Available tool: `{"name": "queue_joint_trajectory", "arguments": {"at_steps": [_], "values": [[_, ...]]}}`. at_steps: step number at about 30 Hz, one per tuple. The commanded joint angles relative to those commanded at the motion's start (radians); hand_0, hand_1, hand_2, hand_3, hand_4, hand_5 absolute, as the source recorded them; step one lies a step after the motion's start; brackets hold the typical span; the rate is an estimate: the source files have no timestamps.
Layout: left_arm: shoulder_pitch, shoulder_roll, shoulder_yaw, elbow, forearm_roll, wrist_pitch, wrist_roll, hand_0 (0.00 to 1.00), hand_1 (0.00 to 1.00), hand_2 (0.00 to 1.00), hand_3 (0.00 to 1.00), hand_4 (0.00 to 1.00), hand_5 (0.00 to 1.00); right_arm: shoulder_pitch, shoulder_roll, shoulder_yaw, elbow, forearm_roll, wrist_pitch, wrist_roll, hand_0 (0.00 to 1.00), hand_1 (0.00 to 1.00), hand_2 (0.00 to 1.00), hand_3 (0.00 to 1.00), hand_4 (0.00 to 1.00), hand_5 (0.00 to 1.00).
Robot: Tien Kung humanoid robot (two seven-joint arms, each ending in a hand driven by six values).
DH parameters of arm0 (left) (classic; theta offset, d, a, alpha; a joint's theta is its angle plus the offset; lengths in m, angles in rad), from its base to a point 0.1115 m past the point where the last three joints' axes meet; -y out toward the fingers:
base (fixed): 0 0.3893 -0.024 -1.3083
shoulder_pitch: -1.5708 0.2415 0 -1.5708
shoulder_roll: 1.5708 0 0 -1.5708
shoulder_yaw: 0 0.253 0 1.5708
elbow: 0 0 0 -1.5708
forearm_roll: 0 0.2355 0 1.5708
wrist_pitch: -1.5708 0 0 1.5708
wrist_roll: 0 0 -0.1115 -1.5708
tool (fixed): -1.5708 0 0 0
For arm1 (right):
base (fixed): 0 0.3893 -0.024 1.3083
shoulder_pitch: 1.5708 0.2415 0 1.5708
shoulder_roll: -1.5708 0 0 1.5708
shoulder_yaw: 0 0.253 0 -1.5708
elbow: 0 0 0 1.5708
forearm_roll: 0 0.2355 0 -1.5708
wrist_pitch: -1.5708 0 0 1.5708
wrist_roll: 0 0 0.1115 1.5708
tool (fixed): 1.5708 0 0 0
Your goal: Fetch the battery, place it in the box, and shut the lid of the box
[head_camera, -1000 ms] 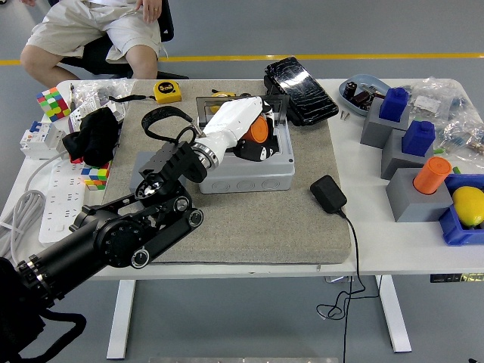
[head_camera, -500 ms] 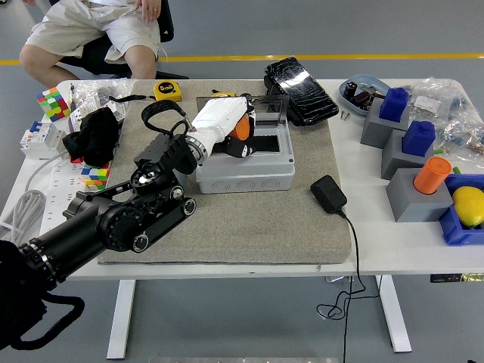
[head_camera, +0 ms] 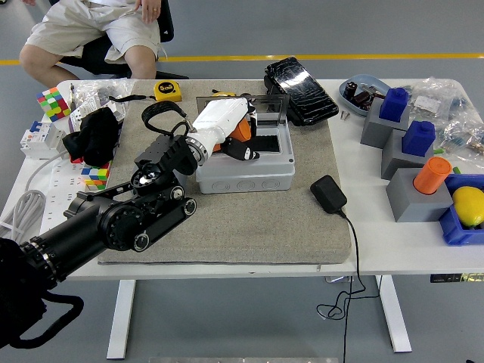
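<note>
A grey plastic box (head_camera: 246,178) stands on the grey mat (head_camera: 227,227) with its clear lid (head_camera: 270,107) raised at the back edge. My left hand (head_camera: 243,148), white with black fingers, reaches in from the lower left and hangs over the open box's left half. Its fingers curl down into the box around an orange battery (head_camera: 242,130), which shows only partly under the palm. The box floor beneath the hand is hidden.
A black case (head_camera: 300,89) lies behind the box, with a yellow tape measure (head_camera: 167,91) to the left. A black charger (head_camera: 328,193) with its cable rests on the mat's right edge. Grey blocks (head_camera: 414,195) with blue and orange cylinders stand at right. A person (head_camera: 98,30) sits at the far left.
The left hand pulled back left across the box with the battery, then lowered its fingers deeper into the box. Less of the orange battery shows now.
</note>
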Motion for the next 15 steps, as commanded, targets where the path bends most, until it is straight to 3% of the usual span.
{"name": "queue_joint_trajectory", "arguments": {"at_steps": [2, 3, 15], "values": [[0.001, 0.000, -0.001, 0.002, 0.000, 0.000, -0.003, 0.299, 0.284, 0.276, 0.374, 0.998, 0.152, 0.001, 0.000, 0.001, 0.001, -0.001, 0.000, 0.000, 0.555, 0.593, 0.592, 0.553, 0.928, 0.490], [0.001, 0.000, -0.001, 0.003, -0.001, -0.002, -0.006, 0.380, 0.519, 0.503, 0.669, 0.998, 0.237, 0.002, 0.000, 0.002, 0.001, -0.002, 0.000, 0.001, 0.555, 0.593, 0.591, 0.553, 0.927, 0.491], [0.006, 0.000, 0.005, 0.009, 0.011, -0.012, -0.027, 0.398, 0.554, 0.572, 0.710, 0.998, 0.287, 0.002, 0.001, 0.006, 0.003, -0.007, -0.001, 0.004, 0.555, 0.593, 0.591, 0.553, 0.927, 0.490]]}}
